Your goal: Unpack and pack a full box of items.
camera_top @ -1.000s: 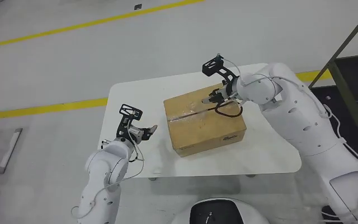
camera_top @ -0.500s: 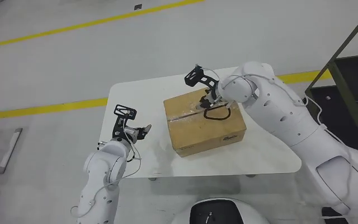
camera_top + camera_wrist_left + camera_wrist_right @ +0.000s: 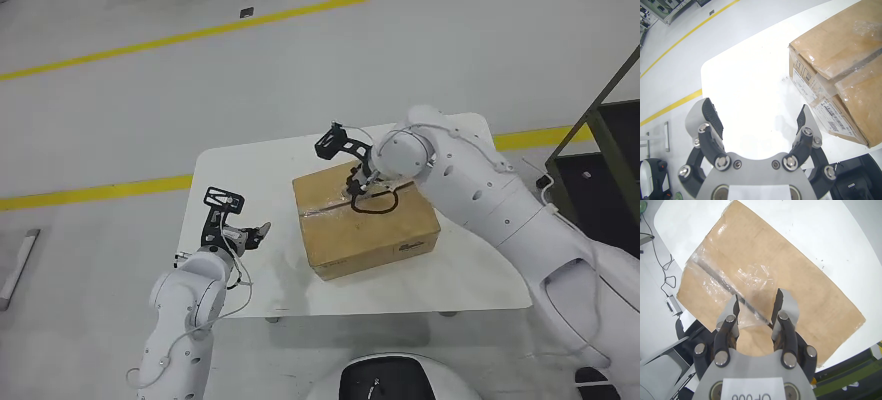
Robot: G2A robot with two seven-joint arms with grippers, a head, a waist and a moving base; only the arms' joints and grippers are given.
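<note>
Moved along the lid of the cardboard box (image 3: 370,235) toward its left-arm end, the right gripper (image 3: 758,296) sits over the taped seam (image 3: 715,273), fingers partly spread astride it and closed on nothing. The left gripper (image 3: 756,106) hangs wide open and empty just off the box's short end. The box lies shut, mid-table (image 3: 250,170).

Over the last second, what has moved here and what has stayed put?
The right gripper slid across the box top toward the left arm's side, open, holding nothing. The left gripper, also open, drew back slightly early on. The box stayed put.
</note>
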